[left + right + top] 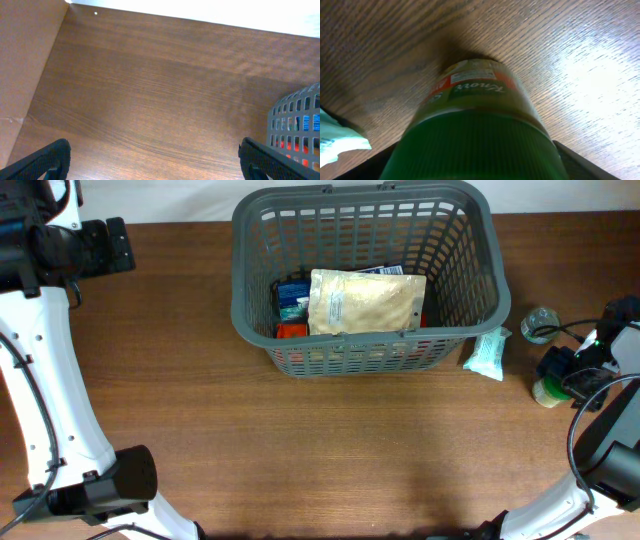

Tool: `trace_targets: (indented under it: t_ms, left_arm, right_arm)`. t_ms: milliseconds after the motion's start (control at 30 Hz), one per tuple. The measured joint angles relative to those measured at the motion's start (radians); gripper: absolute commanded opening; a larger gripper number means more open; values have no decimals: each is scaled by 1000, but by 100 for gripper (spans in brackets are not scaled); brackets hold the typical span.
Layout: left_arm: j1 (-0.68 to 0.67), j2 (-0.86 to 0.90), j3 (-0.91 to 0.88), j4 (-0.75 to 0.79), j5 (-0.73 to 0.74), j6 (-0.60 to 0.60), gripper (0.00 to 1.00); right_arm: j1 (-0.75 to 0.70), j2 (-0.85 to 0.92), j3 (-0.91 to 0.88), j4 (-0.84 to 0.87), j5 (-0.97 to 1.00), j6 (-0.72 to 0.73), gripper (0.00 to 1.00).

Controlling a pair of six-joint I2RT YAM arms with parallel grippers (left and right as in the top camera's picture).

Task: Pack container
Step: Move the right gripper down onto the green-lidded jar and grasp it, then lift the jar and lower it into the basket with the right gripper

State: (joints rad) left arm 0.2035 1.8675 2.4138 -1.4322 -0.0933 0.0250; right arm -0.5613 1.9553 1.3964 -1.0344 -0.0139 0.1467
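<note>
Two hands: left hand spread empty, right hand astride jar, grip unclear.

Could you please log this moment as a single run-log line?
left gripper: open over table | right gripper: around green-lidded jar, grip unconfirmed | basket: beige pouch inside

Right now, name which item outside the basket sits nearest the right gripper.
The green-lidded Knorr jar, between the fingers of the right gripper. The pale blue packet lies by the container, and the clear item sits farther back.
</note>
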Motion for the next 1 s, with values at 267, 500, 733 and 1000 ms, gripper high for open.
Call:
trace_targets:
  t_ms: [267,500,733,1000]
  left_arm:
    - [0,0,0,0,0,0,99]
    - [0,0,0,0,0,0,99]
    - [0,0,0,0,0,0,99]
    - [0,0,0,0,0,0,99]
  right_arm:
    - [0,0,0,0,11,8,58]
    - [0,0,0,-3,14,13,43]
    - [0,-2,0,-18,2,34,26]
    - [0,-84,98,-138,-40,37,7]
